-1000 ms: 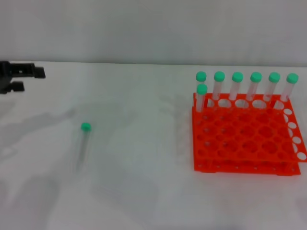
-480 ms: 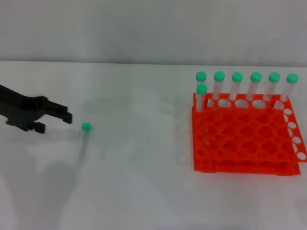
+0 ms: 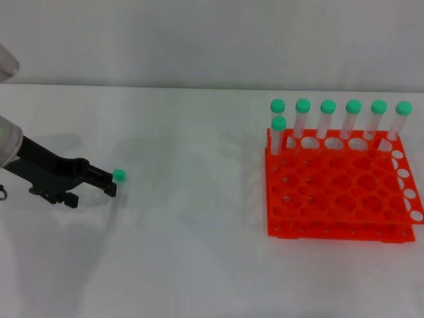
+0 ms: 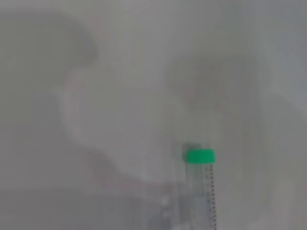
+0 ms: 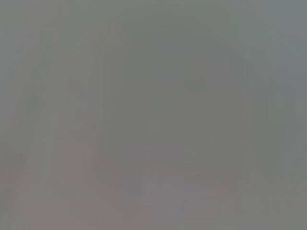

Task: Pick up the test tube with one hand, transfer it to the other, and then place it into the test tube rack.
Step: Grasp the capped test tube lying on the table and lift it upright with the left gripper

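Head view shows the left gripper [image 3: 99, 187] at left of frame, fingers apart, tips just above the lying test tube [image 3: 118, 177], whose long axis runs toward the frame's bottom.

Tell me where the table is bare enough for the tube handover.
The widest bare patch of table lies between the loose test tube, with the left gripper at its cap, and the orange rack. The strip in front is free too. It is crowded along the rack's back row of six capped tubes.

Left gripper [image 3: 93, 185] now above the test tube [image 3: 118, 176], not touching yet
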Robot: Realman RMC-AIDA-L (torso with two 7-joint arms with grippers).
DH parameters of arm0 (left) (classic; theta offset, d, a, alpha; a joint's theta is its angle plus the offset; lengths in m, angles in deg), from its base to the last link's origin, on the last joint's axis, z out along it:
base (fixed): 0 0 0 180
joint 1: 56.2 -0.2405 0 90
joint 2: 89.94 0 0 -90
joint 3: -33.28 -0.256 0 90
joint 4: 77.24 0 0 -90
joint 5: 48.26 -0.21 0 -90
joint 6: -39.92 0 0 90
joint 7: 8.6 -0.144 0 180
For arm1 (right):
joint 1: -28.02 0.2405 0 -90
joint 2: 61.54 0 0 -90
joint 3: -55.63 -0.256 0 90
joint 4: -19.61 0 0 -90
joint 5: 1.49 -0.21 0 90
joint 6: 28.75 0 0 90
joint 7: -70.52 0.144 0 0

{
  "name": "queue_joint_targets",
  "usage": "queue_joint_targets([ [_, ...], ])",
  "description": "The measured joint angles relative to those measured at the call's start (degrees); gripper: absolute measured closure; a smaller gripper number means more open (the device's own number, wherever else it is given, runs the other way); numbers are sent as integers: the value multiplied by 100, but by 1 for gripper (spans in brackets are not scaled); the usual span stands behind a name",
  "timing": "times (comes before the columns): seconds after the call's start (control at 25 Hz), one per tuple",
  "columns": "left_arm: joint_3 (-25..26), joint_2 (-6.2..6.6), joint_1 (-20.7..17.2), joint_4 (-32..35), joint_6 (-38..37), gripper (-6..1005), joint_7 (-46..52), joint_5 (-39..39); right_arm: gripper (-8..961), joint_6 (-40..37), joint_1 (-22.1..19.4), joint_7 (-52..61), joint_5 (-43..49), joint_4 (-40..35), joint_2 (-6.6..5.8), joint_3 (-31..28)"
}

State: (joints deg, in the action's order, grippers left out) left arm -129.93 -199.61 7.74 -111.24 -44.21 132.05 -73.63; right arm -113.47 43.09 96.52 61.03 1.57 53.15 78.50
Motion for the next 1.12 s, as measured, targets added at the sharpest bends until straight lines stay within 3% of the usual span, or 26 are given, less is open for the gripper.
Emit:
queue_joint_targets([
  [0.32,0,-2,85,602,281,113,167,-240,91,-1,-5,-8,7,65,9,8],
  [0.76,0,-40,196,884,347,120,438,-636,91,2,4,-8,5,96,9,7],
  [1.04,0,-42,248,1015,423,249,527,-850,91,-15,1,-8,8,122,12,14],
  [1.12,-1,-50,248,1052,497,326,580,-941,91,-38,0,-8,9,144,14,15],
])
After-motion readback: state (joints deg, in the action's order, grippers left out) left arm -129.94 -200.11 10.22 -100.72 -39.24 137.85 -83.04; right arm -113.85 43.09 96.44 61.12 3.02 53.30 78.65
